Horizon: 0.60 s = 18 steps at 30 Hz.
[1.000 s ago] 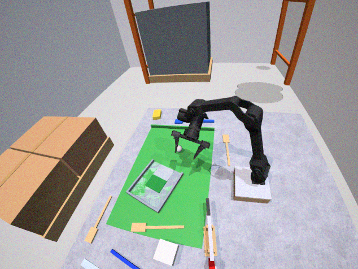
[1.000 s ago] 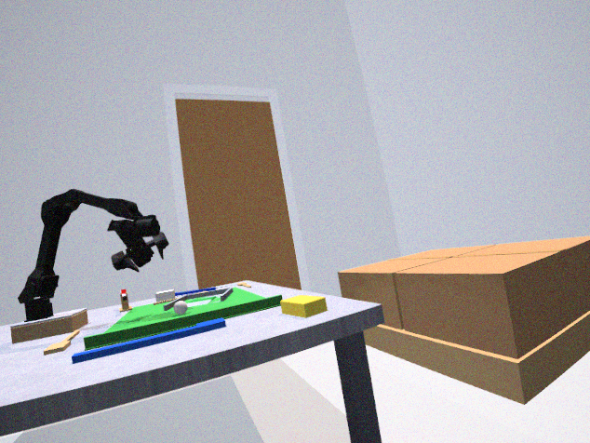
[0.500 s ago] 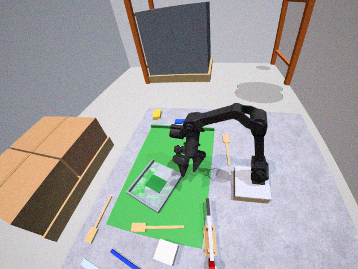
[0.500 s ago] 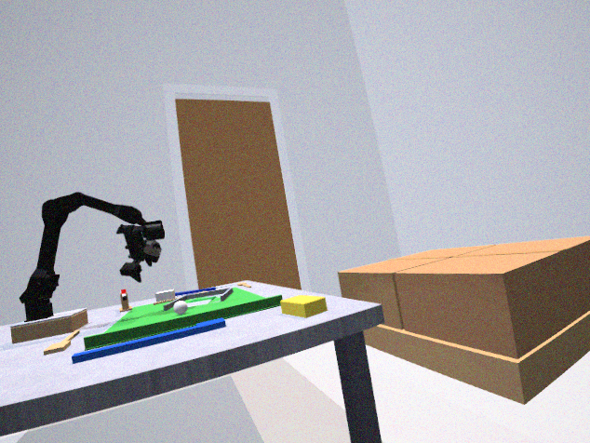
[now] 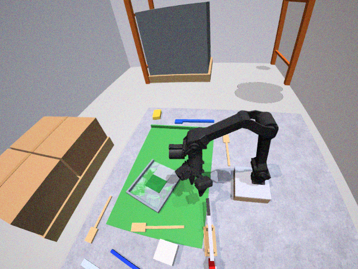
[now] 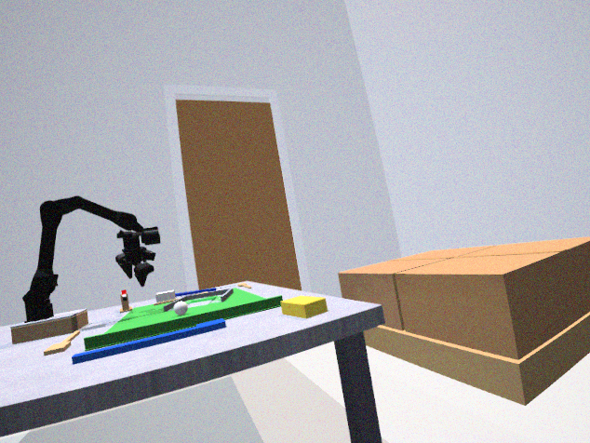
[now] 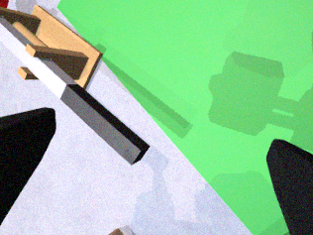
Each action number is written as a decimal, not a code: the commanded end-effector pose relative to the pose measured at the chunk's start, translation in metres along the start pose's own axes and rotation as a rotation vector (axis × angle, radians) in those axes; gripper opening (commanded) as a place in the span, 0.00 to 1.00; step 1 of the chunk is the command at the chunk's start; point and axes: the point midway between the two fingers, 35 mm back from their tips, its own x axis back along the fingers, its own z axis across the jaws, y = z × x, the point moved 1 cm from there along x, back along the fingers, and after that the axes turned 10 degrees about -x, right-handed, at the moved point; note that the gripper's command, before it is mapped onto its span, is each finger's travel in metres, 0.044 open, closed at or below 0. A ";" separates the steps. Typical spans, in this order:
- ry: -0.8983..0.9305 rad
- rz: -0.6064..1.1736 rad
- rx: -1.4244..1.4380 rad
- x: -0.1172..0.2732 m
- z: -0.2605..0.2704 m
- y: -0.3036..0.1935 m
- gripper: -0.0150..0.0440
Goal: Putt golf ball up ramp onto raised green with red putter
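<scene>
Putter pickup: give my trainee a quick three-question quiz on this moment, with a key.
1. True or false: the gripper is shut on the putter.
2. Where does the putter lie? A) on the raised green; B) in a wooden stand off the green mat's edge; C) on the cardboard boxes.
3. Which view shows the golf ball?

Key:
1. False; it is open and holds nothing, hanging above the table.
2. B; its shaft rests in the wooden stand beside the green mat.
3. The exterior view; the top view does not show it.

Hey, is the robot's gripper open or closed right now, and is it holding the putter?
Open, holding nothing. The gripper has its fingers spread wide above the mat; the putter lies in its stand.
</scene>
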 end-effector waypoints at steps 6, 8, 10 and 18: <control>-0.122 0.186 1.162 -0.045 0.062 -0.037 1.00; -0.122 0.186 1.162 -0.045 0.062 -0.037 1.00; -0.122 0.186 1.162 -0.045 0.062 -0.037 1.00; -0.122 0.186 1.162 -0.045 0.062 -0.036 1.00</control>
